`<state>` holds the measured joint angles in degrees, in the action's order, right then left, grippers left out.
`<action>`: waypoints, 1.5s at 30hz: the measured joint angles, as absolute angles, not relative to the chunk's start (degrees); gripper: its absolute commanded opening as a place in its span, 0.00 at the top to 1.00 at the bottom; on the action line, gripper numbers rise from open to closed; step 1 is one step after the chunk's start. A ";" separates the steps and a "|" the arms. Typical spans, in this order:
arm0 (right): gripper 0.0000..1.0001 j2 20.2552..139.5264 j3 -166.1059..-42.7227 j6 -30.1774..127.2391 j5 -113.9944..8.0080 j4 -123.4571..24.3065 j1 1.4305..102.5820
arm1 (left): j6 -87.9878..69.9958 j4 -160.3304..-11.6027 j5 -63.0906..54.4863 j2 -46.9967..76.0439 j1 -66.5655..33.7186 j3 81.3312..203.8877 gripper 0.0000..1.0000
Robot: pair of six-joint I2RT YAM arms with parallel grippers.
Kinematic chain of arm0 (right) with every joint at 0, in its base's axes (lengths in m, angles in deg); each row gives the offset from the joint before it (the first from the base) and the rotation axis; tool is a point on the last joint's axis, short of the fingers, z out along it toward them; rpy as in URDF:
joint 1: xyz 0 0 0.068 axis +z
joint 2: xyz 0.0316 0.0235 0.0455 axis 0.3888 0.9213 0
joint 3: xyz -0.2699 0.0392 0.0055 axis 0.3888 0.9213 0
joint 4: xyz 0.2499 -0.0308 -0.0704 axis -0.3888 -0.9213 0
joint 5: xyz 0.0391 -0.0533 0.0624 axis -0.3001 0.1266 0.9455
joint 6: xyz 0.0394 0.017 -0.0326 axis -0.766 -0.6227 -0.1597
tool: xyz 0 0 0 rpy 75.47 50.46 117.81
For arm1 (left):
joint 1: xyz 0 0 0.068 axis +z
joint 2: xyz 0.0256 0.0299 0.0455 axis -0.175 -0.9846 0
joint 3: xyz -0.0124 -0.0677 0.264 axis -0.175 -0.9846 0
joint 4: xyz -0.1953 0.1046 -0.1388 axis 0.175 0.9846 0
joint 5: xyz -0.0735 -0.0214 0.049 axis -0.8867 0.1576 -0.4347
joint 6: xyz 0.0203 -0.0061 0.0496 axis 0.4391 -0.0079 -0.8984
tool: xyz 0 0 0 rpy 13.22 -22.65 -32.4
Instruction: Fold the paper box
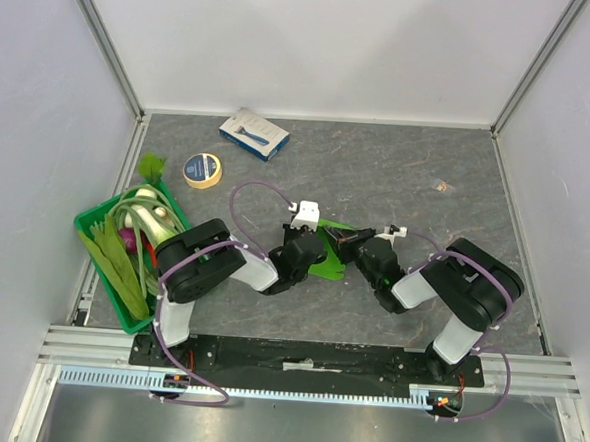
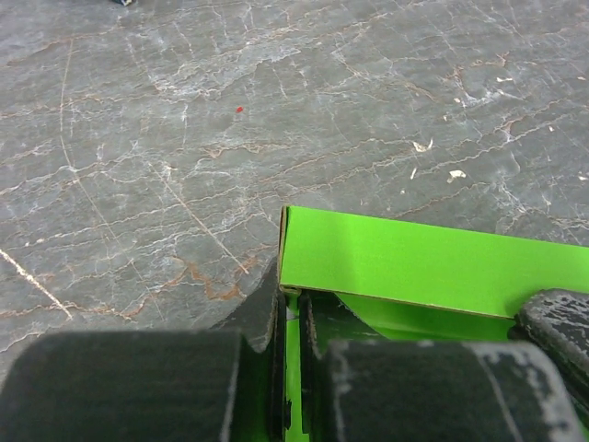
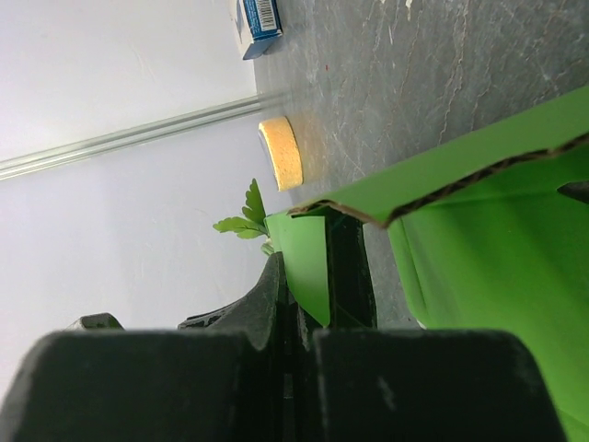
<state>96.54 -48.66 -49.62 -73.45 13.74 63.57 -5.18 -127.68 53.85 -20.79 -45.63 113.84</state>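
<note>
Far left of the bench [image 1: 447, 190] there's a dark green plastic crate [image 1: 129, 321] stuffed with leafy veg. A tape roll [image 1: 202, 170] and a blue-and-white carton [image 1: 253, 134] sit further back, all well apart from the action.

The left fingers [image 2: 281, 318] are pinched tight on one edge of the paper box [image 2: 414, 262], with the card sandwiched between them. The box sits about centre, between the two arms, on the near half of the bench. It's lime green, matte and plain, with a brown wavy core showing along a cut edge.

The right fingers [image 3: 289, 308] are clamped shut on another flap. My guess is one side anchors while the other bends a panel along its crease. The bench itself is grey, veined and stone-looking.
</note>
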 measured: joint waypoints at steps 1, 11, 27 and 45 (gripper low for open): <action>1.00 96.54 -48.66 -49.69 -73.52 13.72 63.65 | -5.00 -127.70 55.12 -21.22 -45.87 114.23 0.98; 1.00 96.24 -49.42 -48.60 -73.37 12.21 63.83 | -3.80 -124.27 54.26 -19.30 -45.82 113.75 0.58; 1.00 96.24 -49.62 -47.07 -69.74 12.25 63.04 | -4.74 -124.51 29.94 9.49 -40.86 88.72 0.44; 0.52 96.37 -52.51 -36.71 -63.77 8.38 60.88 | 9.31 -109.38 -2.43 14.84 -22.26 102.06 0.27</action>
<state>96.37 -52.51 -36.71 -63.77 8.38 60.88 9.31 -109.38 -2.43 14.84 -22.26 102.06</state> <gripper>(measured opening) 0.337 0.740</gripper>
